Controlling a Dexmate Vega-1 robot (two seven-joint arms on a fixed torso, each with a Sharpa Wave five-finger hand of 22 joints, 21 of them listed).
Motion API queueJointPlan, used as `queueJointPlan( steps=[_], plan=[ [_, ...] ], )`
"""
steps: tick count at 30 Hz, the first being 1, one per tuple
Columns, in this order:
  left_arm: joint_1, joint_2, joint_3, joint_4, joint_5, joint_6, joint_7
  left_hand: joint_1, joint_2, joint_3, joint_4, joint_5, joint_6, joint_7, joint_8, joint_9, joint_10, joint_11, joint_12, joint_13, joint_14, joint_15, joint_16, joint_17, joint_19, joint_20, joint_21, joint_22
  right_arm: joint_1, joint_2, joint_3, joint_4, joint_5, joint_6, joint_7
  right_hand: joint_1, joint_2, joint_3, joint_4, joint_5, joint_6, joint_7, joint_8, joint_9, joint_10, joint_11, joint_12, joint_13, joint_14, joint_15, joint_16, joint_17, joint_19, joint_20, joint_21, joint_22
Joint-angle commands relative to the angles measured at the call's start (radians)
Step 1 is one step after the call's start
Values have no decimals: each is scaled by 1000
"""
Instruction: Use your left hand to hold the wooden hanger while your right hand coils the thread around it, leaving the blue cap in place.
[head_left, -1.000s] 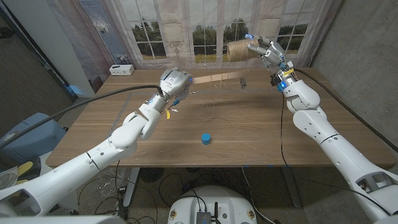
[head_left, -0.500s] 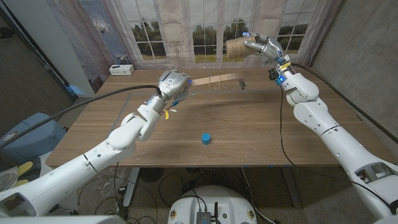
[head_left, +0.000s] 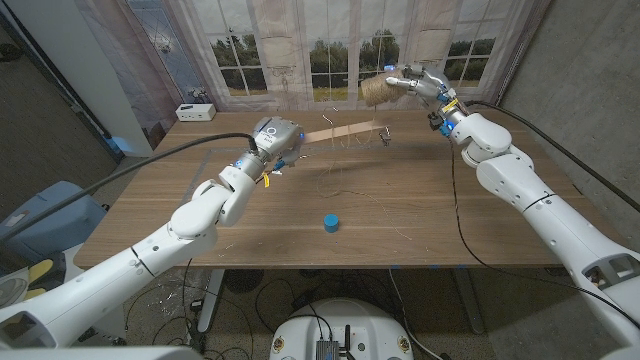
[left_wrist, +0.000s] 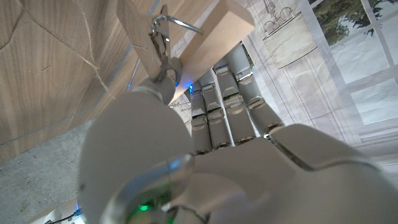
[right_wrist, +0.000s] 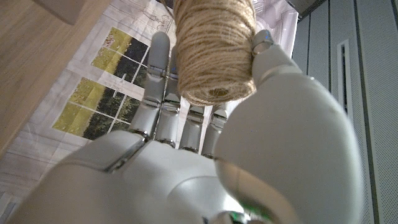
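Note:
My left hand (head_left: 277, 136) grips one end of the pale wooden hanger (head_left: 345, 129), which sticks out level above the table's far side. The left wrist view shows the hanger (left_wrist: 193, 37) between thumb and fingers, with a metal clip (left_wrist: 163, 37) on it. My right hand (head_left: 420, 82) holds a spool of jute thread (head_left: 376, 86) high at the back right; the spool (right_wrist: 214, 46) sits between its thumb and fingers. Thin thread (head_left: 340, 185) hangs from the hanger and trails loosely over the table. The blue cap (head_left: 330, 222) stands alone on the table, near the front middle.
A small white box (head_left: 195, 111) sits at the table's (head_left: 500, 215) far left corner. A curtain with a window print (head_left: 300, 50) hangs behind the table. Black cables (head_left: 150, 165) run along both arms.
My right hand has carried the spool leftward and a little lower, behind the hanger's far end. My left hand has lowered and tilted the hanger slightly.

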Motion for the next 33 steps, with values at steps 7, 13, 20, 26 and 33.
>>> queueJointPlan(
  steps=[7, 13, 20, 26, 33],
  plan=[
    [-21, 5, -3, -19, -62, 47, -177, 41, 80, 23, 16, 4, 103, -96, 5, 191, 127, -118, 2, 97, 216, -257, 0, 1, -4, -99, 6, 0, 1, -59, -49, -83, -152, -201, -163, 234, 240, 17, 9, 4, 1, 2, 6, 4, 36, -26, 3, 52, 297, -392, -2, 6, -97, -199, 9, 1],
    [-32, 9, -1, -16, -91, 55, -223, 42, 81, 24, 16, 4, 104, -95, 4, 191, 128, -118, 1, 98, 217, -256, 0, 2, -3, -98, 7, 0, -26, -71, -41, -113, -174, -258, -227, 233, 239, 18, 9, 4, 0, 0, 6, 4, 35, -30, 3, 54, 298, -392, -4, 7, -105, -199, 9, 0],
    [-48, 8, 7, -7, -120, 64, -262, 41, 81, 24, 17, 4, 107, -95, 4, 191, 130, -119, 0, 97, 218, -256, 0, 4, -3, -96, 7, 0, -47, -84, -39, -160, -209, -357, -313, 232, 240, 19, 10, 4, -5, -2, 4, 4, 32, -31, 0, 53, 298, -392, -6, 7, -112, -198, 10, -1],
    [-60, 11, 16, -4, -134, 77, -294, 39, 82, 25, 19, 4, 107, -98, 3, 191, 133, -122, 0, 97, 216, -254, -1, 6, -3, -89, 7, -1, -62, -85, -36, -176, -221, -414, -360, 232, 240, 20, 11, 4, -7, -2, 4, 4, 32, -29, -2, 52, 298, -392, -8, 8, -117, -198, 12, -1],
    [-78, 15, 29, -5, -142, 100, -346, 37, 83, 25, 22, 4, 108, -99, 2, 191, 132, -128, -1, 99, 215, -254, -2, 8, -5, -84, 5, -2, -76, -101, -46, -214, -258, -518, -426, 231, 241, 22, 11, 4, -9, -2, 3, 4, 32, -28, -5, 49, 297, -392, -11, 7, -121, -197, 14, -1]
  ],
)
